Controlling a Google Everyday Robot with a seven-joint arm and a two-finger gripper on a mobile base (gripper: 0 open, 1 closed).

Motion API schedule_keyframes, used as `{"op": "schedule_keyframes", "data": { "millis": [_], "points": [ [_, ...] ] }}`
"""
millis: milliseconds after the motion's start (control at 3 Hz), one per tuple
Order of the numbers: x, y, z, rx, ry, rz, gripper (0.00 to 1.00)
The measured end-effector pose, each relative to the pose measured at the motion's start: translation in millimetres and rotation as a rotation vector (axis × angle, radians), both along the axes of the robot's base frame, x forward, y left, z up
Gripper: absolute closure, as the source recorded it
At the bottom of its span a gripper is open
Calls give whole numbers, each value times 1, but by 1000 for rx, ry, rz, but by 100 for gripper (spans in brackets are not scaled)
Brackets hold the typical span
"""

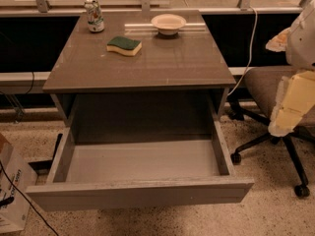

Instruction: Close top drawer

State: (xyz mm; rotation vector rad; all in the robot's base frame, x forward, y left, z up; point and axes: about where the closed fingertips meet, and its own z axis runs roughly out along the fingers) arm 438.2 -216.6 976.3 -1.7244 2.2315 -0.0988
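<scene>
Perhaps gripper right of open top drawer

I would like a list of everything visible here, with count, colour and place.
top drawer: one, grey, pulled open below the tabletop
table: one, grey-brown, centre
can: one, silver-green, tabletop back left
sponge: one, green on yellow, tabletop left
bowl: one, cream, tabletop back centre
office chair: one, grey seat, right of table
box: one, white, floor lower left
cable: one, white, hanging right of table
hand: one, pale yellow and white, right edge, above the chair, away from the drawer
</scene>
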Motion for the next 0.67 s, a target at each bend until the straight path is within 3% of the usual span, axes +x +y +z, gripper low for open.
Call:
{"op": "schedule_keyframes", "data": {
  "millis": [333, 667],
  "points": [
    [0, 0, 0, 0, 0, 0, 0],
    [0, 1, 1, 3, -6, -1, 11]
  ]
}}
